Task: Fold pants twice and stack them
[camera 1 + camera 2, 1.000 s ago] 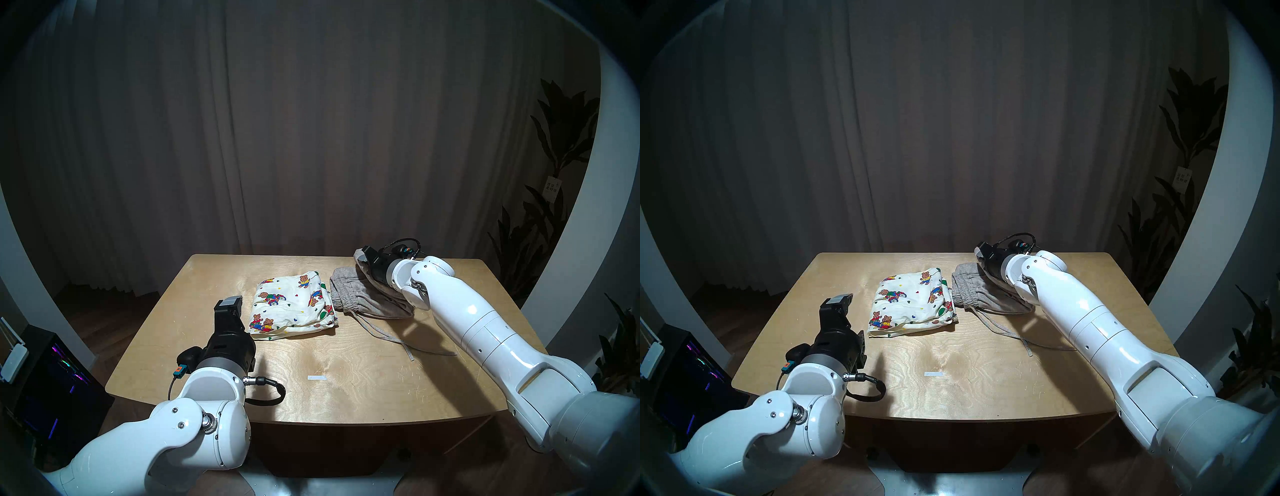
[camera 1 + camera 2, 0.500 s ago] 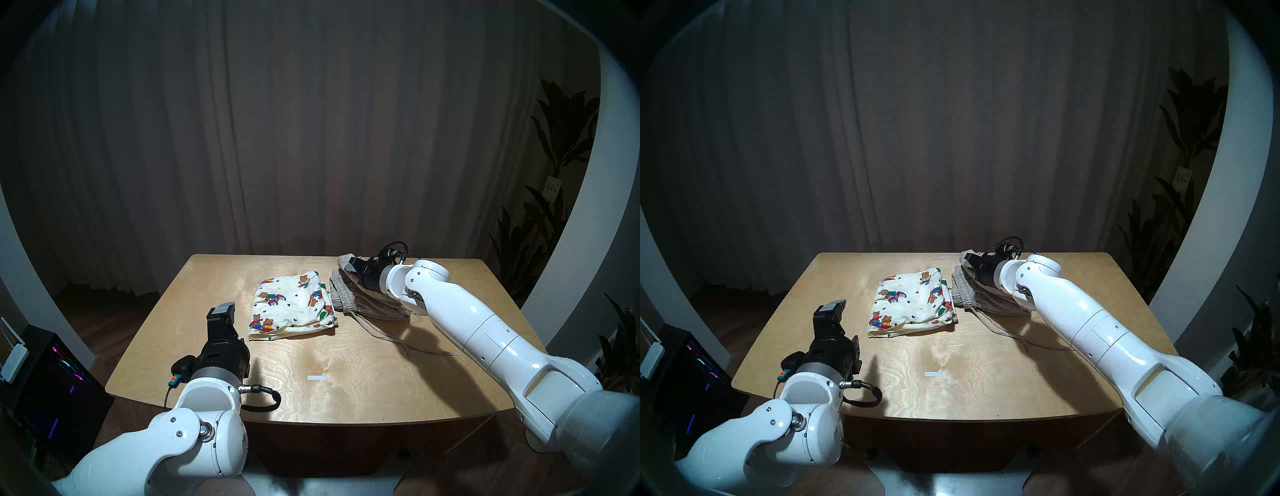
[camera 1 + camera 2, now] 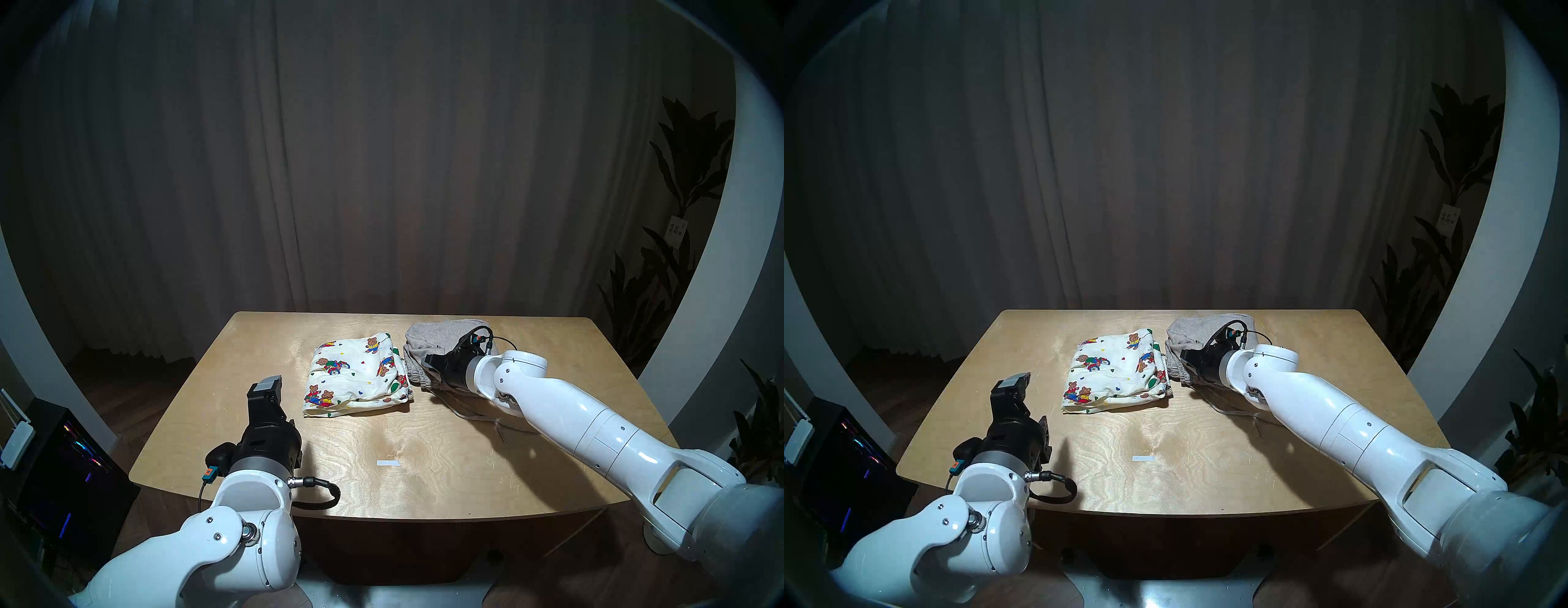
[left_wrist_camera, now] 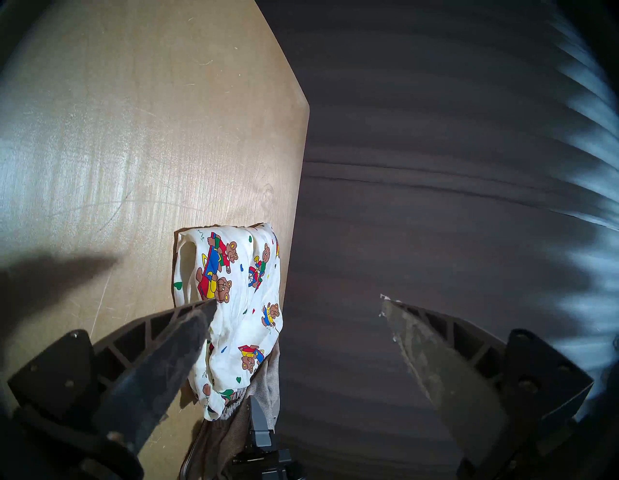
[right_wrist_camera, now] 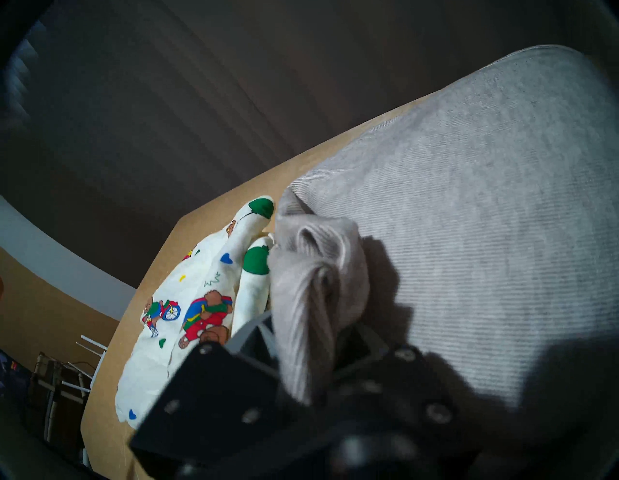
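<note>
Just left of my right gripper [image 3: 427, 361] the folded teddy-bear shorts [image 3: 358, 371] lie on the wooden table [image 3: 424, 467] — nothing lies between. My right gripper is clamped on a bunched edge of the grey shorts [image 5: 469, 218], whose finely ribbed knit spreads beyond and right of it; their drawstring [image 3: 475, 418] trails beneath my forearm. My left gripper [image 4: 298, 303] hovers wide apart, empty — the bear shorts just ahead.

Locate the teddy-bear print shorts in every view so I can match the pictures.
Head stereo left: teddy-bear print shorts at table centre, left of the grey shorts.
Head stereo right: same spot, shifted left.
Left wrist: lower middle, by the table's far edge.
Right wrist: lower left.
Shared landmark: the grey shorts touching their edge.
</note>
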